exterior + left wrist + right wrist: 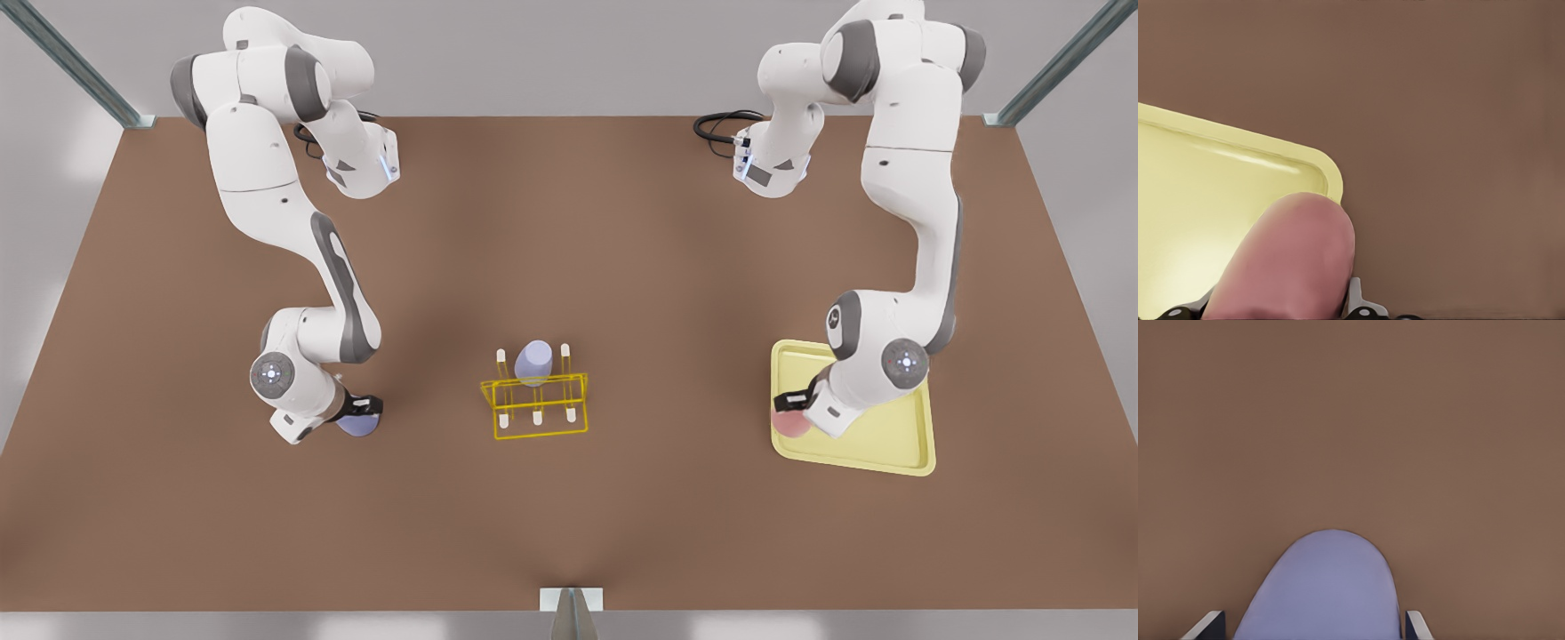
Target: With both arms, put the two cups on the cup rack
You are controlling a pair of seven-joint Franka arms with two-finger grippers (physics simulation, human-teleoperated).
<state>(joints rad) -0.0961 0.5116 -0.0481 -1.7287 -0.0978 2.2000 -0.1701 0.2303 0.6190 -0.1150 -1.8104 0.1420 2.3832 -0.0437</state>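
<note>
Rack sits mid-surface btwn both tools, already w/ one lavender cup. Left tool clamped on pink cup at tray corner; right tool clamped on lavender cup, nearer rack.

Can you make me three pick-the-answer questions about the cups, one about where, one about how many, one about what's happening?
1. Where does the pink cup sit?
A. at the tray's corner
B. on the rack
C. mid-table

2. How many lavender cups show in the front view?
A. one
B. two
C. four

3. What sits on the cup rack?
A. nothing
B. a pink cup
C. a lavender cup

Answers: 1 A, the left gripper meets it at the tray corner. 2 B, one on the rack, another lavender cup at the right gripper. 3 C, it caps a peg.
</note>
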